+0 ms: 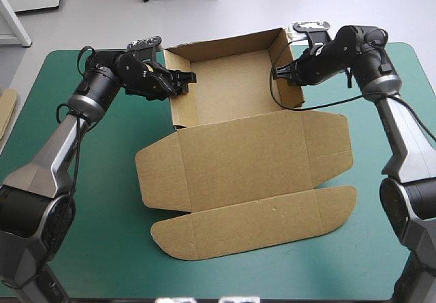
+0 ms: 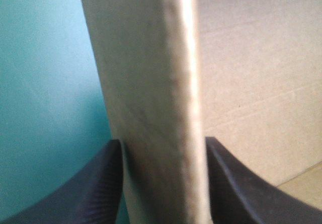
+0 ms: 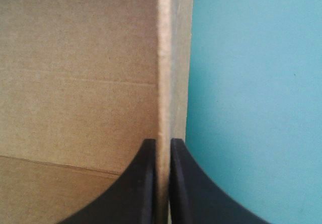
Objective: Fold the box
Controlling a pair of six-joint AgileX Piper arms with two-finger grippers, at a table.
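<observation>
On opposite walls of the brown box (image 1: 228,85), left gripper (image 1: 188,79) is closing and right gripper (image 1: 277,73) clamps tight, lid (image 1: 252,156) flat.

On the worktop (image 1: 102,235), the box (image 1: 238,160): tray at far middle, lid flat before it toward near edge. Left jaws astride tray's left wall, right jaws on its right wall. Spare board (image 1: 5,112) at worktop's left edge.
</observation>
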